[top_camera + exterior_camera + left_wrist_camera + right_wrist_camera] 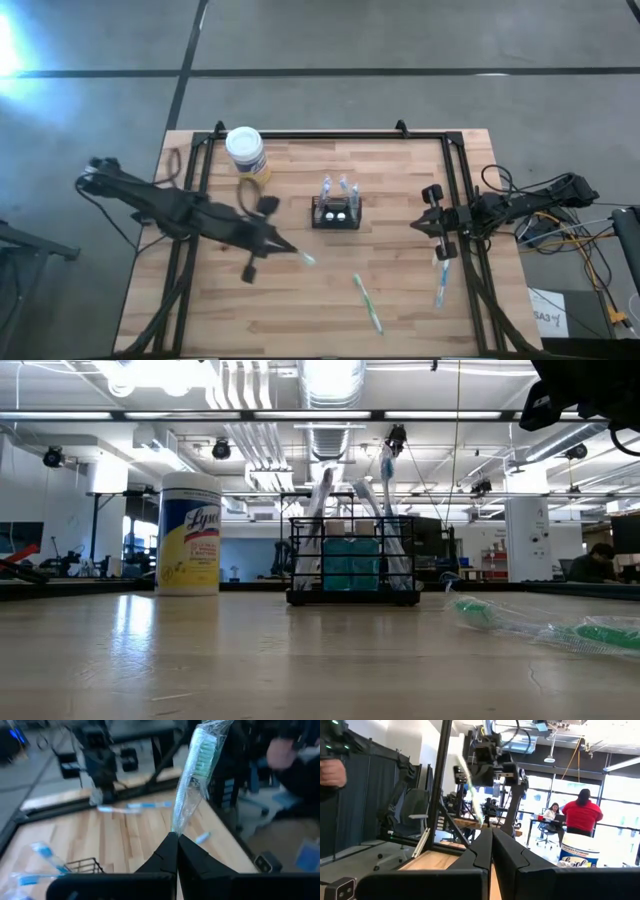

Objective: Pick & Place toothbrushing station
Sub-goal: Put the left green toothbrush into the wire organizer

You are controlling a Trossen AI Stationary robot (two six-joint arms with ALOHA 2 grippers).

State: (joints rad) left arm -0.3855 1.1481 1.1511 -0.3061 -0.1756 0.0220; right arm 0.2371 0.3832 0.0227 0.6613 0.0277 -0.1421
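Bare table (300, 300) before station (335, 214); wipes jar (245, 153) behind-left.

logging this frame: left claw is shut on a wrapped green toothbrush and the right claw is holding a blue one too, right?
Half right. The left claw is shut on the wrapped green toothbrush, as the left wrist view shows. The right claw holds nothing: the right wrist view shows its fingers closed together with nothing between them, and in the high view the blue toothbrush lies on the table near it.
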